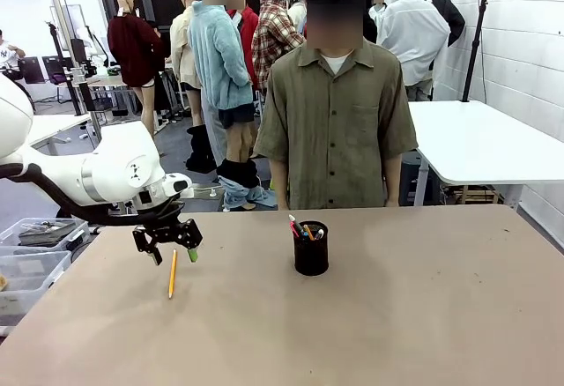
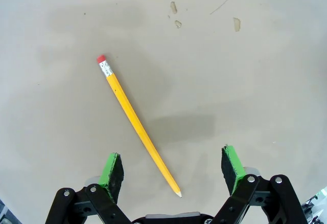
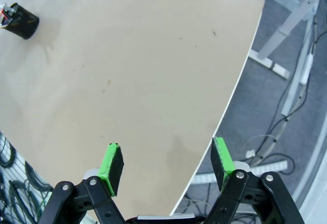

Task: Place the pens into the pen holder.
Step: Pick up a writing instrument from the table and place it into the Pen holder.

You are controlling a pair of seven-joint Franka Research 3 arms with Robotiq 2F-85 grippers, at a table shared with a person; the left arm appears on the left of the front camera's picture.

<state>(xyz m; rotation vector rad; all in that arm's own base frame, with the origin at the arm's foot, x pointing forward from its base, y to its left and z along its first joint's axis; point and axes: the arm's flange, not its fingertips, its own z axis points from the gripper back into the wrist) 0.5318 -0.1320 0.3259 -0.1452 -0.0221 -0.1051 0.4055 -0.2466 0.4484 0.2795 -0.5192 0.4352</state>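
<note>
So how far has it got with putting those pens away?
Mostly done: a few pens already stand in the black pen holder. One yellow pencil lies on the table; the left gripper hovers open over it. Grabbing and dropping it in remains.

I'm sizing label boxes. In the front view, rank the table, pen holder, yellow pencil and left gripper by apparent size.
Largest: table.
Next: left gripper and pen holder, which look alike, so they are left unranked.
Smallest: yellow pencil, about as long as the holder is tall but far thinner.
</note>
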